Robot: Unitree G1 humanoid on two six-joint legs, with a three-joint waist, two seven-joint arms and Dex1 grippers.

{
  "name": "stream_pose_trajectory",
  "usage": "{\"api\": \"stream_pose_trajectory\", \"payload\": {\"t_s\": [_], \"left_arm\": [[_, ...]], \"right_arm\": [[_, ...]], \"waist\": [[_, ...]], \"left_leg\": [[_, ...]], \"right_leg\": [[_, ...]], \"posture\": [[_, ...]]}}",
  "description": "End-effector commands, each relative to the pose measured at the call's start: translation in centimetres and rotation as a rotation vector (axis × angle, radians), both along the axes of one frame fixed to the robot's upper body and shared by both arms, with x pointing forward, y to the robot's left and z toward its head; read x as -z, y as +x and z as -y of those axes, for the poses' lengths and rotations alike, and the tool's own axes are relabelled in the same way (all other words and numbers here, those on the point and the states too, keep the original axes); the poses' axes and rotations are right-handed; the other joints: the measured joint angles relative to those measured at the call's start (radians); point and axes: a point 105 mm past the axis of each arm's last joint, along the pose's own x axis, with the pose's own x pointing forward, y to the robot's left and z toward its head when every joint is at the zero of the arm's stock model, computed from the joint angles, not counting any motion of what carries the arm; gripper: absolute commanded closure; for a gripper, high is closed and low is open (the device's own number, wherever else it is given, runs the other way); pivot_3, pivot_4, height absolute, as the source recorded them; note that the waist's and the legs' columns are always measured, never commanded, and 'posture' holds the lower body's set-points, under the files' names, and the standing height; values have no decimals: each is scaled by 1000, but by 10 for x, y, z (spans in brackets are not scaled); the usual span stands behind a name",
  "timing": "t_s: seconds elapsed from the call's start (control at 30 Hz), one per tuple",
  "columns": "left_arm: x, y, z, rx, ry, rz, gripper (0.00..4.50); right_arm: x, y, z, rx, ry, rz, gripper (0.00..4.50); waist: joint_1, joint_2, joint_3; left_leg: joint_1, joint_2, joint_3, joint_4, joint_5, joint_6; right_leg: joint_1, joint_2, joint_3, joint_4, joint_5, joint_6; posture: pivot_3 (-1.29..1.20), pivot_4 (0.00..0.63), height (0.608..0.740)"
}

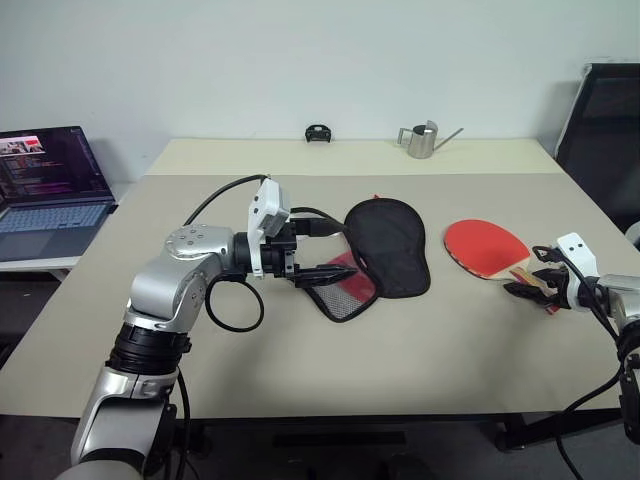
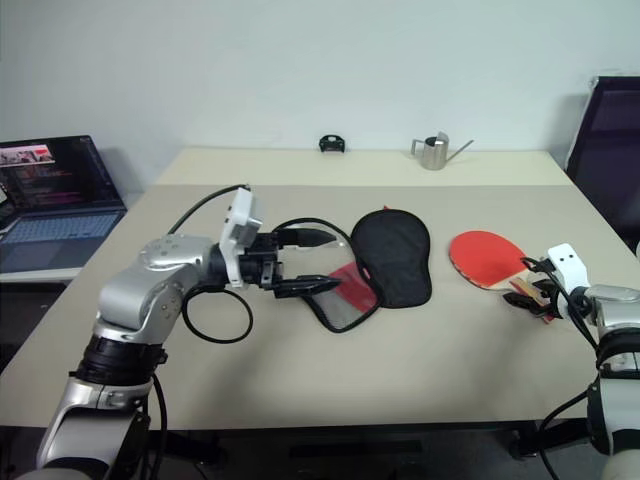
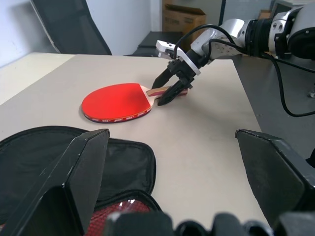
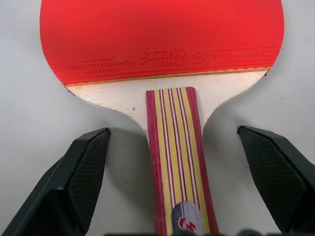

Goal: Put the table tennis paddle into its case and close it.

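On the beige worktop [image 1: 430, 340], nearest the robot, the left hand [image 1: 325, 266] hangs level with its fingers pointing toward three o'clock, spread wide and holding nothing. Its tips sit over the near flap of the case [image 1: 385, 250], which lies open at about the middle of the worktop: the red panel with mesh is folded out toward seven o'clock and the black padded half lies flat beyond it.

Off at three o'clock from the case, well apart from it, lies the table tennis paddle [image 1: 484, 246], red face up, its striped wooden handle pointing toward the right edge of the worktop. The right hand [image 4: 177, 196] is down at that handle, fingers wide, one on each side of the wood and clear of it; the handle runs straight up between them without being gripped.

Farther back, a small black object [image 1: 318, 133] rests at twelve o'clock by the wall, and a metal watering can [image 1: 421, 140] stands toward one o'clock. An open laptop [image 1: 50, 190] sits on a side desk at ten o'clock.
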Motion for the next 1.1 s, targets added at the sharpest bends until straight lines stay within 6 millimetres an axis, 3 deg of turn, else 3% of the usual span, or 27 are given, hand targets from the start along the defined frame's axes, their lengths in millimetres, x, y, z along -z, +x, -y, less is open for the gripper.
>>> {"api": "stream_pose_trajectory", "payload": {"t_s": [0.03,0.2,0.37,0.53,0.77,0.97,1.1], "left_arm": [[-12,-1,-5,-18,-6,53,0],[-10,0,-10,-36,2,52,0],[-10,2,-16,-65,5,53,0],[-10,4,-29,-108,6,53,0],[-12,6,-57,-223,-1,62,0],[-8,2,-72,-278,4,52,0],[-6,-3,-72,-273,-3,45,0]], "right_arm": [[5,3,-1,10,-25,-6,426],[9,4,-2,23,-33,-2,1865],[9,6,-1,56,-16,16,3401],[-4,13,5,130,8,81,3398],[-49,26,6,217,56,239,3398],[-87,28,-48,156,146,326,3398],[-89,25,-88,152,206,320,3398]], "waist": [[0,0,0],[-1,-1,0],[0,-2,1],[0,-2,1],[0,-1,2],[-2,-1,2],[2,-1,2]], "left_leg": [[0,0,0,0,0,0],[5,0,7,1,0,0],[20,0,7,0,-1,1],[19,0,8,1,-1,1],[17,1,8,-1,-1,2],[15,2,9,-4,-2,4],[14,2,9,-6,-2,4]], "right_leg": [[0,0,1,0,0,0],[2,0,8,4,1,2],[17,2,9,-1,1,3],[17,2,10,-2,2,4],[13,2,11,-2,2,4],[10,2,12,-4,2,4],[8,2,12,-3,2,4]], "posture": [[0,150,740],[0,150,740],[0,150,740],[0,150,740],[0,150,740],[0,150,740],[0,150,740]]}}
